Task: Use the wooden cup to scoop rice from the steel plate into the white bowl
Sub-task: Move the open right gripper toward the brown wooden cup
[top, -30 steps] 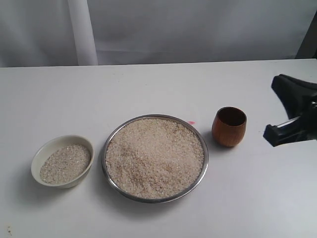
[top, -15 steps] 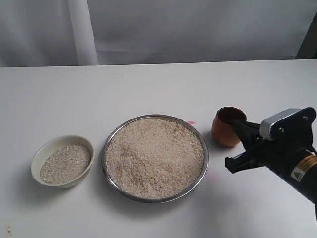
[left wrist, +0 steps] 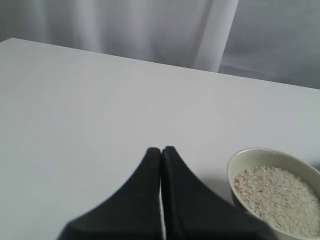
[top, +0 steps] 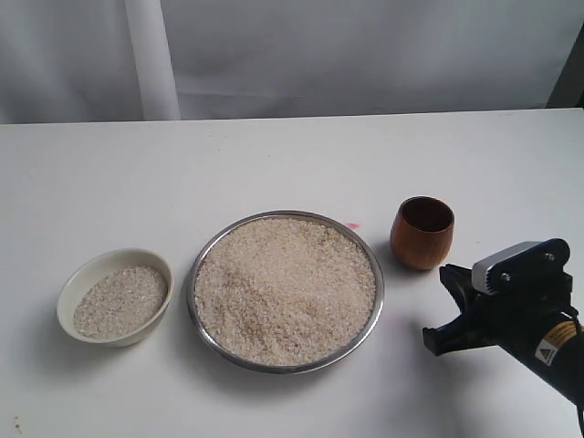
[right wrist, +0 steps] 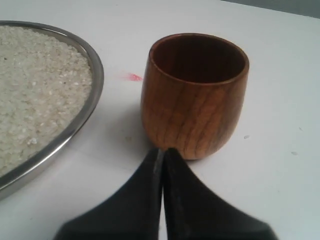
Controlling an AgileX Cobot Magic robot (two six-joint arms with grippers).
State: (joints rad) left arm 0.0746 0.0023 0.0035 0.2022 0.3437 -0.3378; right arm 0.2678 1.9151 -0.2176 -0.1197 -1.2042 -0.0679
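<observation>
Right gripper [top: 436, 306] sits at the lower right of the exterior view, black, with a silver block on its wrist. Two dark prongs there look spread apart. In its own wrist view the gripper [right wrist: 162, 151] shows both fingers pressed tip to tip, so it is closed; it holds nothing. The wooden cup [top: 422, 234] stands upright just up and left of it on the white desk [top: 274, 155], apart from the prongs. Its dark inside [right wrist: 197, 60] looks empty.

Left of the cup, near but not touching, lies the steel plate [top: 286, 369], filled almost to the rim with rice [top: 283, 287]. A small pink mark [top: 353, 226] shows on the desk between the plate's upper right edge and the cup.

At the lower left, just beside the plate, is the white bowl [top: 109, 255], partly filled with rice.

Left gripper [left wrist: 161, 148] appears only in its wrist view, fingers closed together on nothing, above bare desk with the bowl [left wrist: 235, 167] close beside it.
</observation>
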